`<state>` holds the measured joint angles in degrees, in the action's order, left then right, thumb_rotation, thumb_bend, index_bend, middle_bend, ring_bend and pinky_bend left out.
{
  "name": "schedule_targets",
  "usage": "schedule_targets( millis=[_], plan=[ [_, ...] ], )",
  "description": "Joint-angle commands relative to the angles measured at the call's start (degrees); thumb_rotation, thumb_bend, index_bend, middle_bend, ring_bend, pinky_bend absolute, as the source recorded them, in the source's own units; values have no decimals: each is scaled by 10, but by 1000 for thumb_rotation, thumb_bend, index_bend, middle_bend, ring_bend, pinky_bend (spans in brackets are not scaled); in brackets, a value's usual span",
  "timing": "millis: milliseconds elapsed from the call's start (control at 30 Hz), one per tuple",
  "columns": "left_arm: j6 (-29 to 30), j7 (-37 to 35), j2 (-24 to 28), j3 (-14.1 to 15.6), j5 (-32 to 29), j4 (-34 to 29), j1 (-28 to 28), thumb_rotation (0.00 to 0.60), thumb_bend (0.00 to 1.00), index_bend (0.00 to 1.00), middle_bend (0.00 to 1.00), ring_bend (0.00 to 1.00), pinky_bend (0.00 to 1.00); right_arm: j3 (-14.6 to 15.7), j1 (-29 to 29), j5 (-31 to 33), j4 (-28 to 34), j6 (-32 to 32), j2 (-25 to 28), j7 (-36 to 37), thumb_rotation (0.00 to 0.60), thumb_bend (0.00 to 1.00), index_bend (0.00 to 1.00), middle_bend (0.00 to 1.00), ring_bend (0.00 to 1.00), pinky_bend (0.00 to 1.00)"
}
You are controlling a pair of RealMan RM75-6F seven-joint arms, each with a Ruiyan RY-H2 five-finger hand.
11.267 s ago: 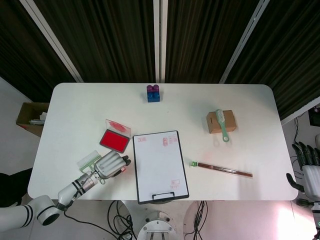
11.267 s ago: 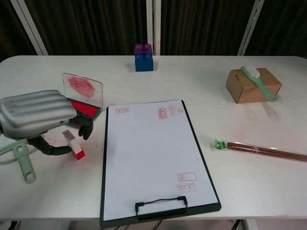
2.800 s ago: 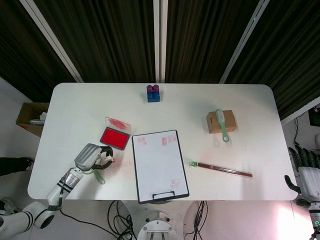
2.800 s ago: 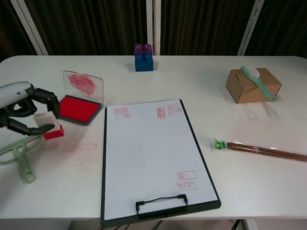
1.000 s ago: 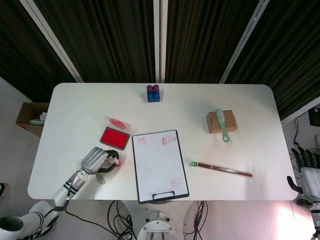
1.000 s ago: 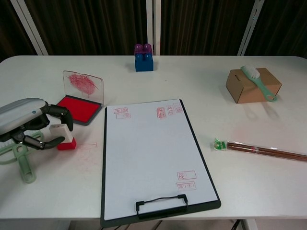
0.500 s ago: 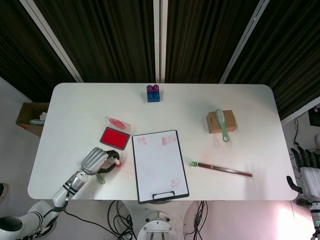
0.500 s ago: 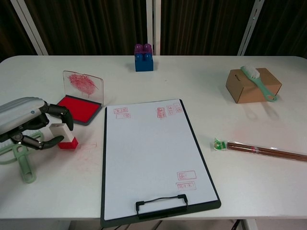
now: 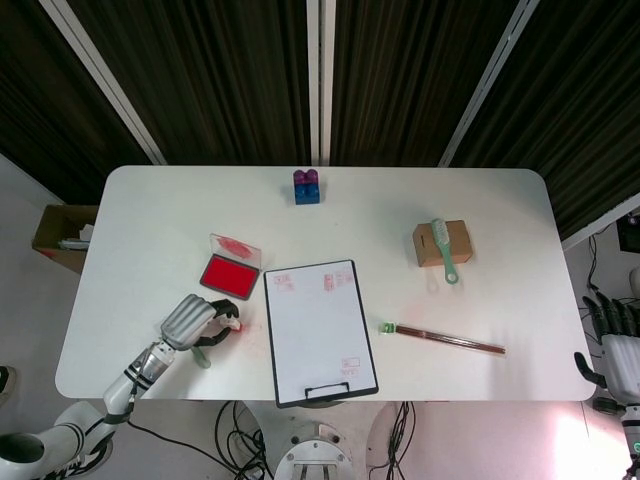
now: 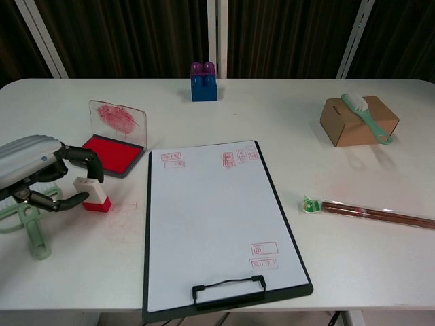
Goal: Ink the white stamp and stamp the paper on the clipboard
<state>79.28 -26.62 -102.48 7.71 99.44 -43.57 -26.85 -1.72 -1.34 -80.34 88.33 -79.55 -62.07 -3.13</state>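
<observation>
White stamp point(image 10: 90, 193) with red base, standing on the table point(image 10: 285, 115) at about 9 o'clock from the clipboard point(image 10: 216, 227), just at 5 o'clock of the red ink pad point(image 10: 112, 155). Pinched from both sides by the left hand point(image 10: 37, 173), dark fingers point(image 10: 87, 163) curled over the top and the thumb below. Paper point(image 10: 214, 217) on the clipboard bearing small red rectangular stamp marks near the far edge and near the clip; characters inside them too small to read. Faint red marks on the bare table just right of the stamp, also unreadable. No legible brand or label anywhere.

Seen from both chest and head: the upright clear lid point(image 10: 117, 122) of the ink pad, smeared red, and a pale green brush point(image 10: 27, 227) lying under the left hand. Seen only from the head: the right hand point(image 9: 612, 340) at 3 o'clock, off the table edge, fingers straight and slightly apart, holding nothing; also a cardboard carton point(image 9: 62, 235) on the floor at 9 o'clock.

Elsewhere: purple-and-blue block point(image 10: 203, 81) at 12 o'clock, brown box point(image 10: 353, 122) with a green brush point(image 10: 366, 115) lying on it at 2 o'clock, wrapped chopsticks point(image 10: 374, 213) at 3 o'clock.
</observation>
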Motion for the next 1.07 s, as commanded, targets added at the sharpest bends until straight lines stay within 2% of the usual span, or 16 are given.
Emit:
schedule_targets(
  millis=[33,267,433,500,533,567,600,633,667,733,767,900,1067],
  plan=[
    [5,4,4,-1,1,-7,0,600,345,396,463,1000,978,-1,0,1,0,0,1,1,600,264,0,0,0,0],
    [23,21,30,-7,2,-50,2,600,319,381,441,1000,977,-2,1,2,-2,-2,2,7,600,264,0,0,0,0],
    [101,53,106,-26,9,-156,16,600,287,376,429,986,971,-5,4,1,1,-10,9,13,600,263,0,0,0,0],
    [138,85,154,-40,5,-217,30,600,265,378,422,937,937,-5,6,0,3,-15,12,16,600,264,0,0,0,0],
    [146,105,178,-44,0,-244,37,600,262,376,409,877,902,-5,7,-1,3,-16,12,17,600,263,0,0,0,0],
    [145,126,202,-44,-6,-273,42,583,262,356,373,758,836,-5,7,-2,3,-17,13,17,600,264,0,0,0,0],
    [135,169,245,-43,-27,-311,55,503,263,313,311,581,698,-4,8,-5,3,-19,14,19,600,263,0,0,0,0],
    [127,208,278,-42,-43,-343,64,397,262,267,248,416,544,-3,9,-7,2,-22,13,21,600,263,0,0,0,0],
    [123,248,306,-44,-61,-370,74,236,252,216,181,248,368,-2,10,-10,0,-24,13,23,600,262,0,0,0,0],
    [127,313,350,-49,-94,-413,96,49,224,171,113,109,210,-3,14,-16,-8,-35,9,32,600,253,0,0,0,0],
    [129,321,362,-49,-106,-424,105,4,208,161,94,82,190,-4,15,-20,-14,-42,6,36,600,247,0,0,0,0],
    [119,303,393,-47,-145,-425,135,0,195,158,87,69,183,-8,20,-25,-33,-59,0,46,600,233,0,0,0,0],
    [109,274,395,-45,-152,-399,154,0,197,148,85,69,181,-10,18,-30,-35,-61,0,40,600,235,0,0,0,0]
  ],
)
